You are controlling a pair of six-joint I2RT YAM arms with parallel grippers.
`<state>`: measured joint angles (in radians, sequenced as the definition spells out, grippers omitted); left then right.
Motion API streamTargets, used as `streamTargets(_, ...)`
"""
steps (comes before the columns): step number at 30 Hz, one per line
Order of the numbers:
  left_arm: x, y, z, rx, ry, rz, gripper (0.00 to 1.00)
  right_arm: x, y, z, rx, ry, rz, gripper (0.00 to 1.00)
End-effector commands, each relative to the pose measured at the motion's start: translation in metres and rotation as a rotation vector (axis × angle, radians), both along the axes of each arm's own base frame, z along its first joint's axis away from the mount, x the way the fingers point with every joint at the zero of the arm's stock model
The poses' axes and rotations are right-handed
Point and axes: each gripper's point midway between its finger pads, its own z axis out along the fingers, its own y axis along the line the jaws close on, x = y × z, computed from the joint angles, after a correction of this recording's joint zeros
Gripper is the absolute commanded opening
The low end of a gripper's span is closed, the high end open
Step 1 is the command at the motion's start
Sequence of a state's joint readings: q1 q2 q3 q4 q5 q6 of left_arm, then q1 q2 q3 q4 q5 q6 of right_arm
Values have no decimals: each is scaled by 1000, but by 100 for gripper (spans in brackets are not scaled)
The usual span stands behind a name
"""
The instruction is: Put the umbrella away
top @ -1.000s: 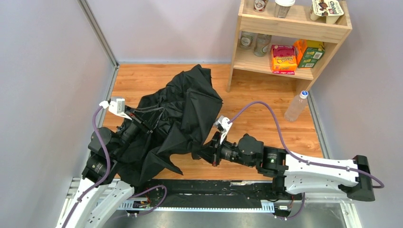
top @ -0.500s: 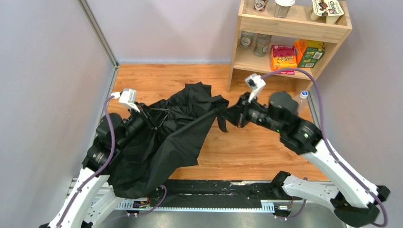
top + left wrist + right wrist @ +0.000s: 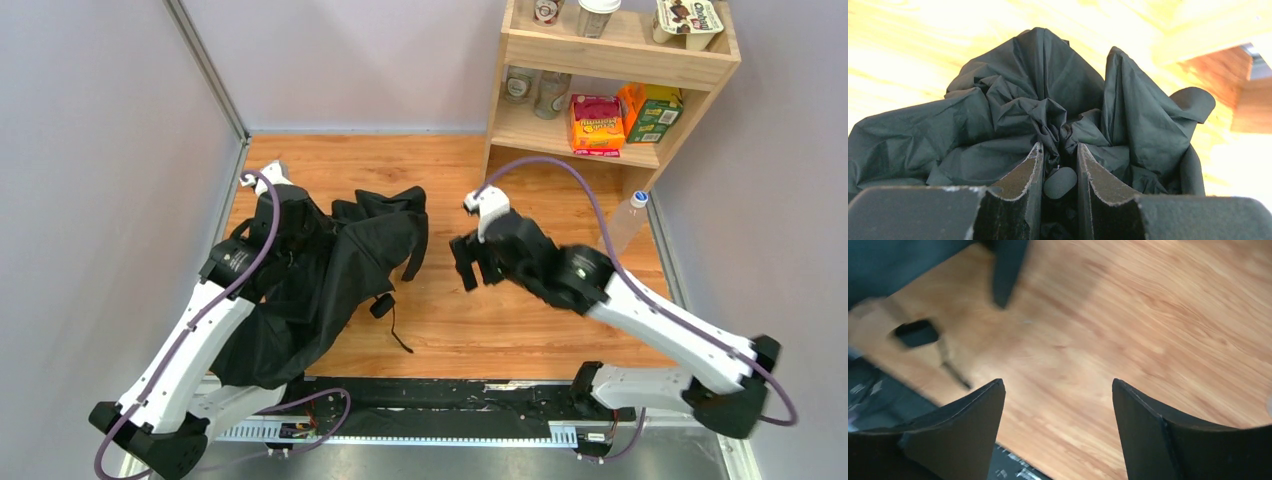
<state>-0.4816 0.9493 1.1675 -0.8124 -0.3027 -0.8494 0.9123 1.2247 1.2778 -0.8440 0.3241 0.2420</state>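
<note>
While the left pincer (image 3: 1059, 150) pinches the umbrella (image 3: 335, 262), the right pincer (image 3: 1057, 385) hangs spread.

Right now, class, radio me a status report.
Left gripper shut on umbrella. Right gripper open, empty. Umbrella crumpled at left. Shelf, bottle off right, apart.
</note>
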Motion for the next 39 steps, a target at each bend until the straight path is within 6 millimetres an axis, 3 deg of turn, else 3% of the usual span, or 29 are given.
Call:
streamTargets(1,10,25,38,-16,-100,166,0,-59,35,48,283,-136,206,84)
streamTargets(4,11,21,51,-79,-109,187,0,-94,87,51,562,-215,439,100)
streamTargets(5,11,18,53,-95,-111,177,0,-96,94,51,609,-243,467,100)
streamTargets(8,7,4,60,-150,-94,119,0,-86,111,51,618,-291,474,100)
streamTargets(13,0,5,52,-173,-52,138,0,-76,151,53,547,-291,511,100)
streamTargets(20,1,-1,47,-197,-17,136,0,-46,174,52,378,-439,401,100)
streamTargets(26,6,-9,41,-189,7,105,0,-44,206,47,258,-462,456,100)
streamTargets(31,8,-20,53,-201,-39,27,0,-35,223,15,112,-461,477,100)
streamTargets(34,8,-23,57,-187,-55,-8,0,-39,224,10,106,-457,502,100)
streamTargets(36,8,-25,62,-174,-79,-43,0,-52,224,4,137,-442,575,100)
streamTargets(37,9,-27,64,-169,-91,-59,0,-54,228,10,167,-459,592,100)
streamTargets(39,7,-30,67,-164,-99,-91,0,-46,227,10,155,-470,543,100)
